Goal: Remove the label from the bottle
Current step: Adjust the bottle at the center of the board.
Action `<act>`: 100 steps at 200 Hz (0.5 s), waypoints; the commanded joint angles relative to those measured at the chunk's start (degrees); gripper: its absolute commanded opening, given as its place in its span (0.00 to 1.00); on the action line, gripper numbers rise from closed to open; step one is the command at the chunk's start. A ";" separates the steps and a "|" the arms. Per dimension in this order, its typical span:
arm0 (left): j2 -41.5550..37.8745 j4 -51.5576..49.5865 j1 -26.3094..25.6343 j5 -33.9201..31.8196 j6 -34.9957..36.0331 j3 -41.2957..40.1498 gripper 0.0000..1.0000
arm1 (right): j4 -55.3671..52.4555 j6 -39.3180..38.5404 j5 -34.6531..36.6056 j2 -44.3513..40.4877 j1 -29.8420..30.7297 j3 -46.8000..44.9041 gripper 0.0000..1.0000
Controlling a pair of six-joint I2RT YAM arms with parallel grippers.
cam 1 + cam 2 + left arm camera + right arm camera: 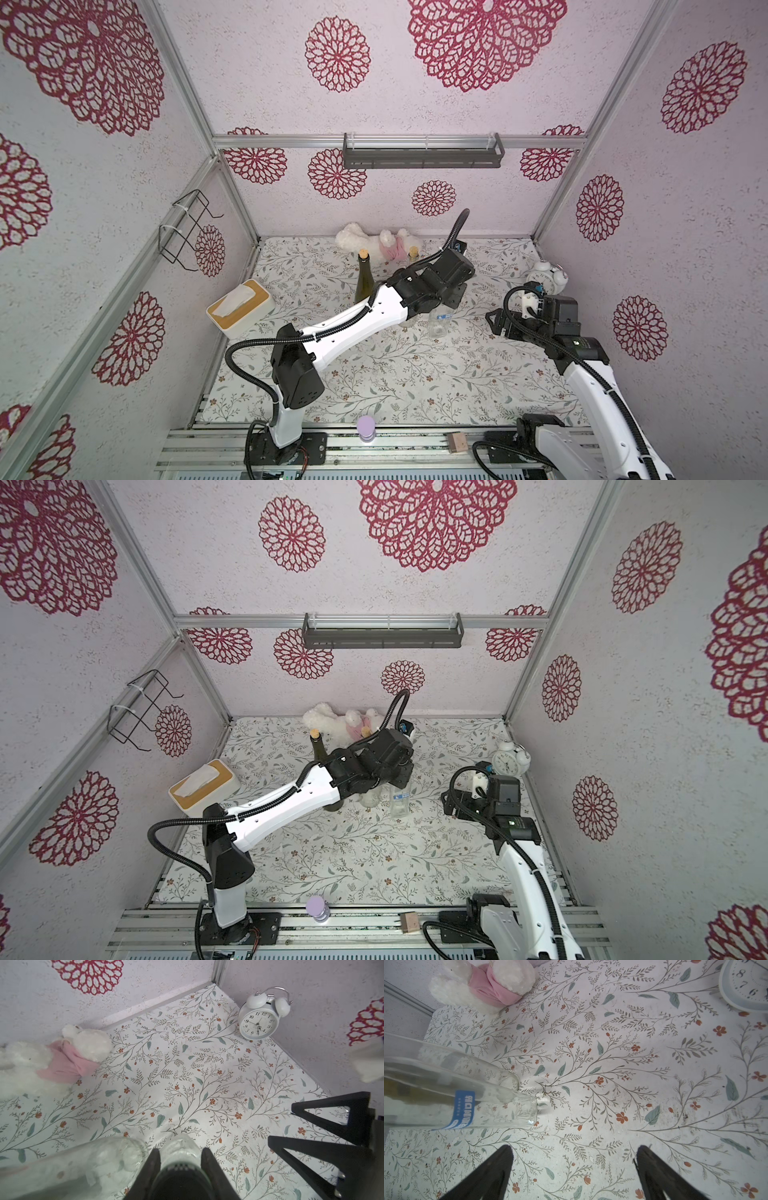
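A clear glass bottle (pixel 438 324) (pixel 400 804) (pixel 500 1105) stands near the middle of the floral table, with a blue label (pixel 444 316) (pixel 400 796) (pixel 464 1105) on its side. My left gripper (pixel 180 1153) reaches it from above and is shut on its top, glass filling the gap between the black fingers (pixel 153 1159). In both top views the wrist hides those fingers. My right gripper (pixel 496 322) (pixel 451 802) (pixel 574 1151) hangs to the bottle's right, open, over bare table with nothing between its fingers.
A second clear bottle (pixel 83 1163) (pixel 370 798) stands close beside the held one. A corked green bottle (pixel 363 278) and a plush toy (pixel 374 243) lie behind. A tissue box (pixel 239 305) is at the left and an alarm clock (pixel 546 274) at the right wall.
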 commanded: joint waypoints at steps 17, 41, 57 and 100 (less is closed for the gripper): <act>2.84 0.55 -0.78 -4.09 -5.10 1.42 0.23 | 1.03 0.39 0.28 -1.91 -0.26 -0.28 0.96; 3.28 1.10 -1.01 -3.95 -5.83 0.38 0.25 | 1.37 0.80 0.09 -2.29 -0.26 -0.91 0.96; 3.26 1.64 -1.23 -4.30 -6.17 -0.41 0.28 | 1.20 0.80 0.26 -2.38 -0.26 -1.07 0.95; 2.82 2.58 -1.41 -4.53 -7.46 -2.01 0.45 | 0.98 0.75 0.40 -2.66 -0.26 -1.23 0.95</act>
